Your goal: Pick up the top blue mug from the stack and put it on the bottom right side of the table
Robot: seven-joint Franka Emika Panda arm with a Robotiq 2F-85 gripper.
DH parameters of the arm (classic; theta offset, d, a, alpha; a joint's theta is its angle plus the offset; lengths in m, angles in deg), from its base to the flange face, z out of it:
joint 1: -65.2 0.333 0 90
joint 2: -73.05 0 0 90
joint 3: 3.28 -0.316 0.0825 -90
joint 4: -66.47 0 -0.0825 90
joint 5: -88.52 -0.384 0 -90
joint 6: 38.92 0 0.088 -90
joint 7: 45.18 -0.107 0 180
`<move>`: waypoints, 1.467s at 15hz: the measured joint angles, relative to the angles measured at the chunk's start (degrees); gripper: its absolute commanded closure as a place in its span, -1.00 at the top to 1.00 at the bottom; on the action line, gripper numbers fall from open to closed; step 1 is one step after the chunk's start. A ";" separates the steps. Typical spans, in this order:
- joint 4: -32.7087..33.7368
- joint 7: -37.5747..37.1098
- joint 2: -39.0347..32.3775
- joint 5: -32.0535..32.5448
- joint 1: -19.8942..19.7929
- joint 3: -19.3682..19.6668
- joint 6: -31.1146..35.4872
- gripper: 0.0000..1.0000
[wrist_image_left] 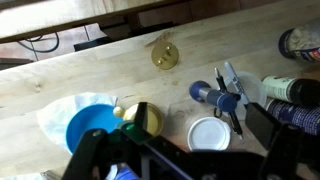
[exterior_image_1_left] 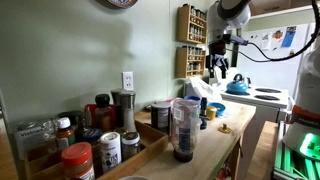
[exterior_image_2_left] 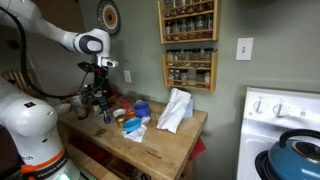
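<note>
Labels on the spice jars [exterior_image_1_left: 108, 148] are too small to read.

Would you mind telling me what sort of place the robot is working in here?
Most likely a home kitchen: wall-mounted spice racks, a white stove with a blue kettle on it, and a wooden counter crowded with jars.

From here, a long pale wooden tabletop [exterior_image_1_left: 212, 146] runs from lower left toward mid-frame. A red-lidded spice jar [exterior_image_1_left: 77, 160] sits at lower left and a clear plastic jar [exterior_image_1_left: 184, 128] near centre. At upper right, the dark claw [exterior_image_1_left: 222, 62] hangs near a blue domed kettle [exterior_image_1_left: 238, 85].
</note>
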 measured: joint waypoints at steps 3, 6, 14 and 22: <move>0.00 0.00 0.00 0.00 0.00 0.00 0.00 1.00; 0.00 0.00 0.00 0.00 0.00 0.00 0.00 1.00; 0.00 0.00 0.00 0.00 0.00 0.00 0.00 1.00; 0.12 -6.25 -3.17 -6.31 -0.31 -0.03 10.25 1.00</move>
